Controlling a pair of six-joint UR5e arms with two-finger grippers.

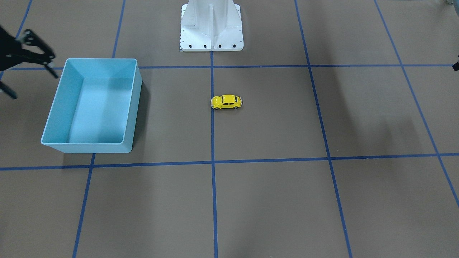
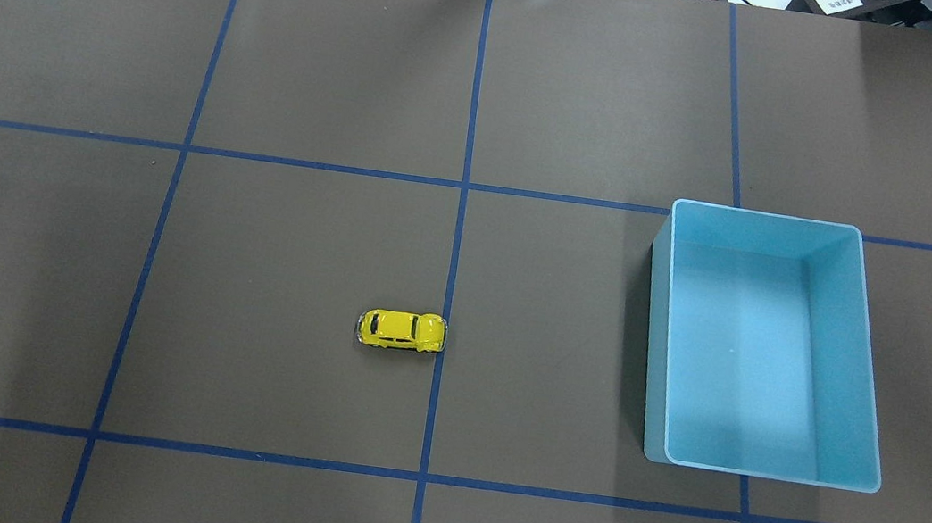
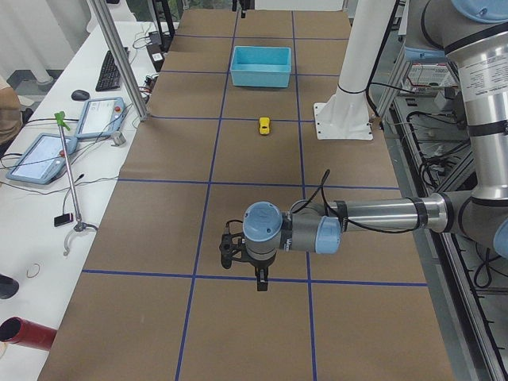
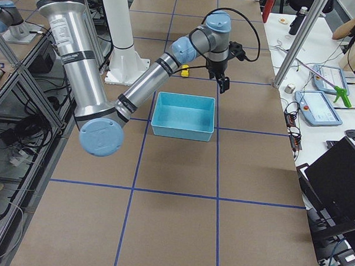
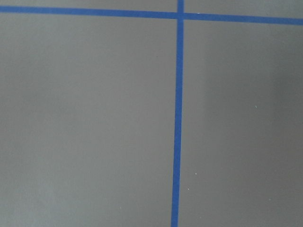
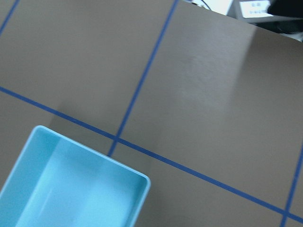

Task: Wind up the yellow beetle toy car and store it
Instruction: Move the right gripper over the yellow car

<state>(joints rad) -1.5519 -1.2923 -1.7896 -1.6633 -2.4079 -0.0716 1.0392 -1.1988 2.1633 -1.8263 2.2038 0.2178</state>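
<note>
Found the yellow beetle toy car [image 1: 226,102] standing on its wheels near the middle of the brown bench [image 1: 287,200]. Saw it lying crosswise to the central blue tape line [image 2: 457,233], one end touching that line and the body on the robot's left of it. Noted the white robot base [image 1: 211,32] near it, further back along the same line.

Placed the light blue bin [image 2: 649,340] well apart from the car, on the robot's right, open side up. Caught two corners of its rim in the right wrist view.

Made out the right gripper [image 1: 34,86] just beside the bin, near one corner and outside the rim, its fingers [image 1: 53,73] spread apart.

Located the left gripper [image 3: 246,266] well apart from the car, towards the bench's left end, pointing down between two tape crossings. Could not tell from that side view whether its fingers were parted or closed.
</note>
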